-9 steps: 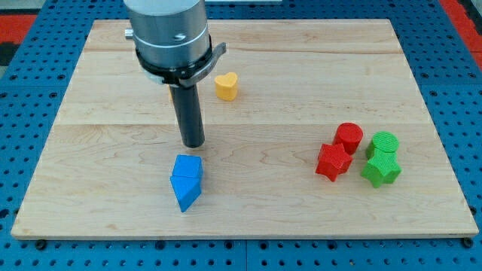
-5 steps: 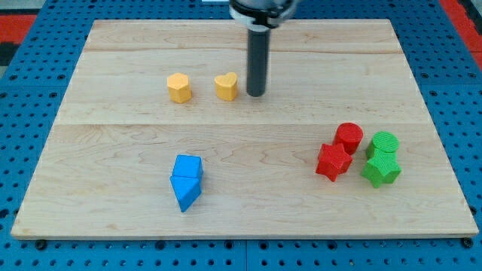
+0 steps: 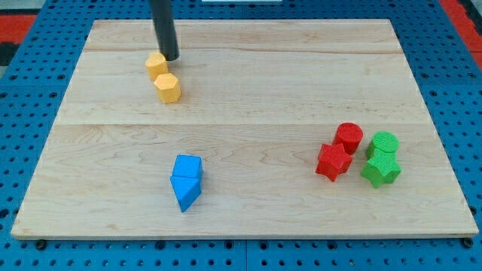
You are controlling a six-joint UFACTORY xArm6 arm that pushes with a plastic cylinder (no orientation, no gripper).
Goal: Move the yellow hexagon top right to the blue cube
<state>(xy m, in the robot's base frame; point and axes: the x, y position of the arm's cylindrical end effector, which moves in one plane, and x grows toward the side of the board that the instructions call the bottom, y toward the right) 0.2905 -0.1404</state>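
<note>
The yellow hexagon (image 3: 168, 87) lies in the upper left part of the wooden board (image 3: 256, 75). A second yellow block (image 3: 157, 64), its shape unclear, touches it on its upper left. My tip (image 3: 170, 58) stands right against that second yellow block's upper right edge, just above the hexagon. The blue cube (image 3: 188, 166) lies well below them, towards the view's bottom, with another blue block (image 3: 184, 193) pressed against its lower side.
At the view's right a red cylinder (image 3: 349, 138), a red star (image 3: 332, 161), a green cylinder (image 3: 384, 143) and a green star (image 3: 380, 170) sit clustered together.
My tip swept from beside the blue cube to the right of the yellow blocks, then left. The second yellow block slid left to the hexagon's upper left; the hexagon shifted slightly left.
</note>
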